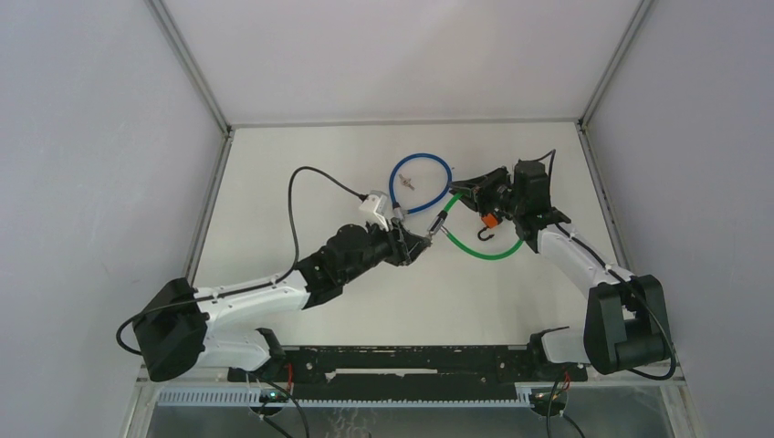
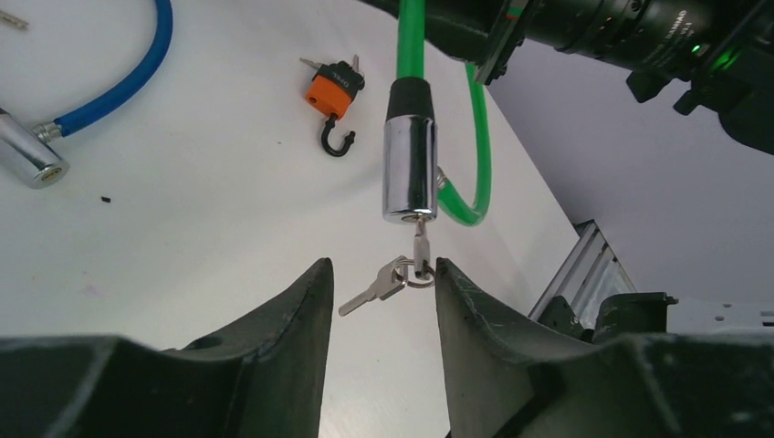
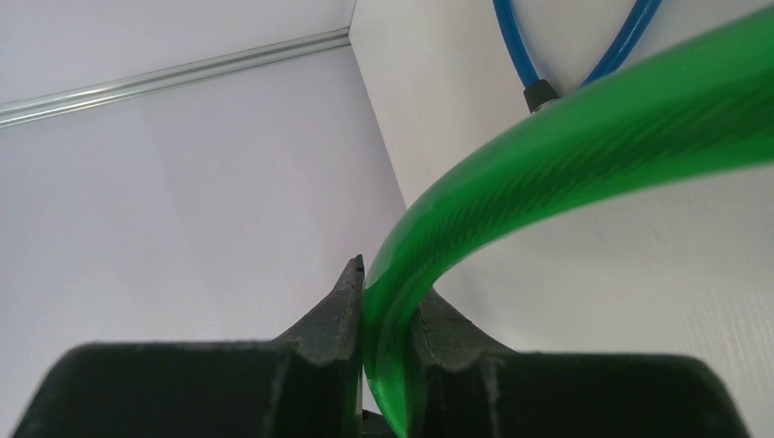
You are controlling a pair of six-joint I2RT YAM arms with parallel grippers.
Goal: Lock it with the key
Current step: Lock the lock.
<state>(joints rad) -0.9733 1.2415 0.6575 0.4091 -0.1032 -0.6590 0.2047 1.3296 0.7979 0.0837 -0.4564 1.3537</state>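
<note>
clamping green cable [image 3: 593, 128], right hand [image 3: 388, 294]

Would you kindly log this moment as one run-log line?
right gripper: shut on green plastic-coated cable lock | left gripper: open, flanking silver metal key in chrome cylinder

Blue cable lock [image 2: 146, 57] & orange padlock [image 2: 333, 91] on tbl [image 2: 201, 201].

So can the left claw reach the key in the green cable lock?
Probably yes: the key hangs right at the tips of the open left claw, nothing between, while the right claw holds the green cable.
</note>
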